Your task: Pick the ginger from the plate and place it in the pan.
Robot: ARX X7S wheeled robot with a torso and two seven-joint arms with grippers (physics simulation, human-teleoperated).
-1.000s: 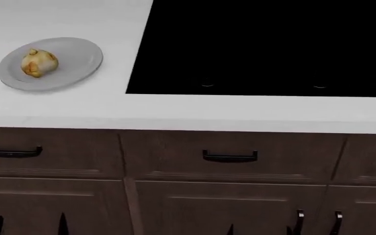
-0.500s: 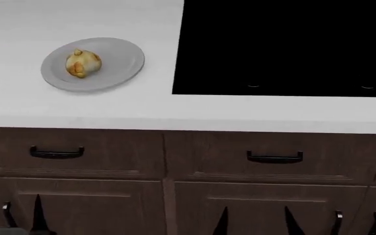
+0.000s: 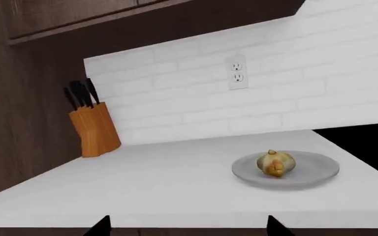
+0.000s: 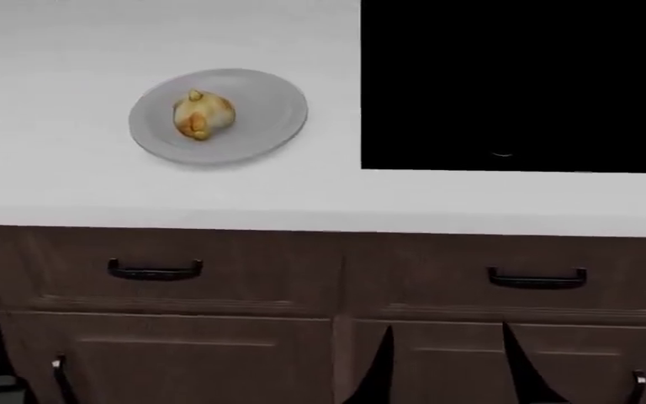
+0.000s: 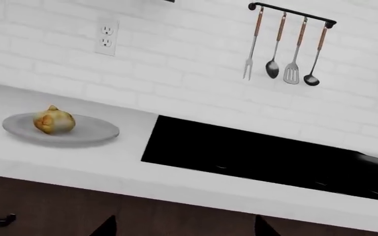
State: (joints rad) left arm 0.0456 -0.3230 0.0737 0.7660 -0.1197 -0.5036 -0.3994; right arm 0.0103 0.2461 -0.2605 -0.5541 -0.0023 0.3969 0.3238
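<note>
The pale-yellow ginger lies on the light-grey plate on the white counter, left of the black stovetop. The wrist views show the ginger and the plate too. A faint glossy curve at the stovetop's far end may be the pan; in the head view the pan cannot be told from the black surface. My left gripper and right gripper hang open and empty in front of the cabinet, below the counter edge and well short of the plate.
A knife block stands at the counter's far left corner. Utensils hang on a rail over the stovetop. Brown drawers with dark handles face me under the counter.
The head view has shifted left along the counter, so plate and stovetop sit further right in it. The gripper tips show higher at the bottom edge.
</note>
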